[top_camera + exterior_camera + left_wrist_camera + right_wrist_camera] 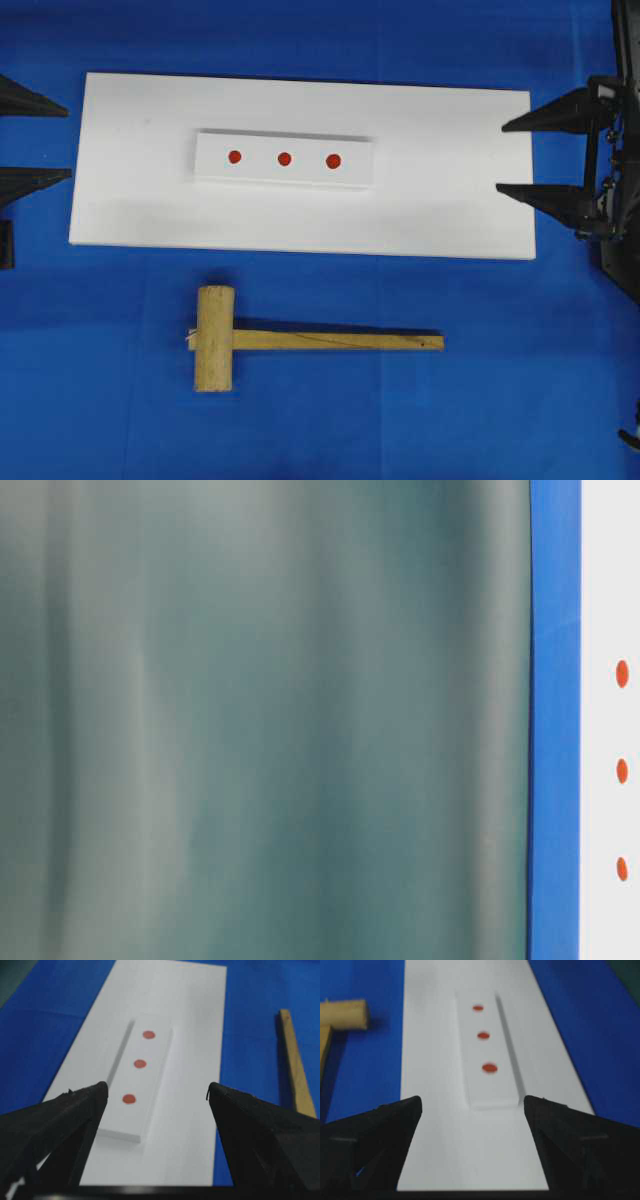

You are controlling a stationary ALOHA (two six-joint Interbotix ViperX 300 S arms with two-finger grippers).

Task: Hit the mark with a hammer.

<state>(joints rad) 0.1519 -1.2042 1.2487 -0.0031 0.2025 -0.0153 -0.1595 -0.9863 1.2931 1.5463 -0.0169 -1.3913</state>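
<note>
- Overhead: hammer (pixel 300 339) lies flat on the blue desk (pixel 520 400) near its front edge, handle pointing right — easy to pick up. Left gripper (pixel 66 143) and right gripper (pixel 501 157) flank the white board (pixel 130 190), fingers spread, empty, well apart from the hammer.
- Table-level: mostly blurred; three red marks (pixel 621 770) at right.
- Left wrist: fingers (pixel 95 1097) released; hammer handle right.
- Right wrist: fingers (pixel 410 1107) released; hammer head far left.

Bright even light, soft shadows, table-level view mostly blurred, wrist foregrounds soft

light-brown hammer (pixel 215 338); red marks (pixel 284 159), white board (pixel 130 200)
</note>
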